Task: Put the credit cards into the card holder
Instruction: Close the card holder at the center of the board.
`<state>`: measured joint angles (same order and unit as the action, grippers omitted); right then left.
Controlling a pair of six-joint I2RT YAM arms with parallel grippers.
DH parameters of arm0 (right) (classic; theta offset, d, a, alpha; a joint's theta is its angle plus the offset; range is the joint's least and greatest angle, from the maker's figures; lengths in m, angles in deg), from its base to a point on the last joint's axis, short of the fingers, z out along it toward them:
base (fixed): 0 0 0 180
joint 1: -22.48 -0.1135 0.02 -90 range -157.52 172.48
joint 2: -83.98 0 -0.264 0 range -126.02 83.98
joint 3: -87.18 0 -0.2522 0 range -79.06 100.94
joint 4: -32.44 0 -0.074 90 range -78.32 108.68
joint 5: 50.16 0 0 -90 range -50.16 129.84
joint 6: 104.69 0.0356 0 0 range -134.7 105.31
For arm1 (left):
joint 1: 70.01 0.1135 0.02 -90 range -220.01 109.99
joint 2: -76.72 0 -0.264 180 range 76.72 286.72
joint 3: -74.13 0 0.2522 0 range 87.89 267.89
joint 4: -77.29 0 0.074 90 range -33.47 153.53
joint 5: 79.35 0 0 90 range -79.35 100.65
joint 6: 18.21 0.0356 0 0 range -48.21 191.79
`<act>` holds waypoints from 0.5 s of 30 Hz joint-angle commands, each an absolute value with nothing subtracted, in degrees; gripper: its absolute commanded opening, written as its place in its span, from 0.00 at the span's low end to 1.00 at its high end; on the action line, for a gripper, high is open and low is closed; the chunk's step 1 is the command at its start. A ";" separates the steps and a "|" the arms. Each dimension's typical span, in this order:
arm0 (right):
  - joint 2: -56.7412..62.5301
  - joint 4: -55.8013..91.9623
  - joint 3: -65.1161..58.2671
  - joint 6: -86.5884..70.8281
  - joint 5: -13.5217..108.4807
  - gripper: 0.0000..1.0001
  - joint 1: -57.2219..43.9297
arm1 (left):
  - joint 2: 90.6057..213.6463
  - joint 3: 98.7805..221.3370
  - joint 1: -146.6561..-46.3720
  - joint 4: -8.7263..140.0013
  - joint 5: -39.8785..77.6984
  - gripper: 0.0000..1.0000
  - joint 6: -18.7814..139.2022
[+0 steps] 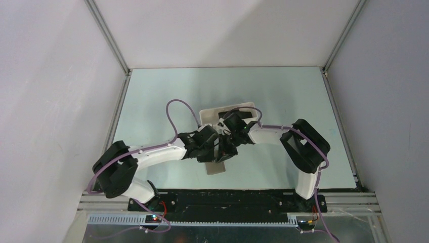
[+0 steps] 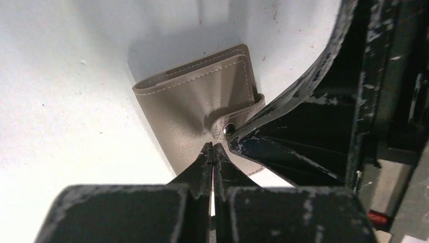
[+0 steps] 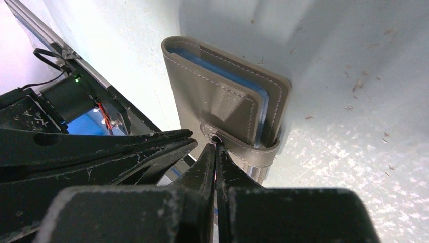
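Observation:
The card holder (image 1: pixel 214 167) is a grey-brown folded wallet lying flat on the table in front of the arms. Its strap tab (image 3: pixel 250 152) wraps the edge and is snapped on its face (image 2: pixel 202 96). Blue inner layers (image 3: pixel 263 109) show at its open side. My left gripper (image 2: pixel 213 147) is shut, its tips touching the wallet's face just beside the snap. My right gripper (image 3: pixel 215 146) is shut too, its tips at the snap itself. Both grippers meet over the wallet (image 1: pixel 222 148). No credit cards show clearly; a dark patch in the tray behind may be one, I cannot tell.
A long white tray (image 1: pixel 210 115) stands just behind the grippers, partly hidden by the right wrist. The right fingers (image 2: pixel 298 147) cross close to the left gripper's tips. The black base rail (image 1: pixel 222 200) runs along the near table edge, and grey walls close in both sides.

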<state>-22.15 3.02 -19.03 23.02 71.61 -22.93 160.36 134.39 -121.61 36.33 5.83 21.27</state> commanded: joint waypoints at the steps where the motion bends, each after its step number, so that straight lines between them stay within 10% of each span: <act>1: -17.60 5.71 -19.49 24.20 72.24 0.00 -21.45 | 158.11 133.82 -121.98 36.29 4.19 0.00 21.83; 15: -16.70 4.79 -19.51 23.91 70.19 0.00 -20.83 | 159.13 134.14 -121.97 36.11 4.87 0.00 21.64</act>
<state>-17.52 5.92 -19.60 24.31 72.66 -20.98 159.96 134.39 -121.65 35.96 5.85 21.27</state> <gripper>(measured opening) 0.007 0.003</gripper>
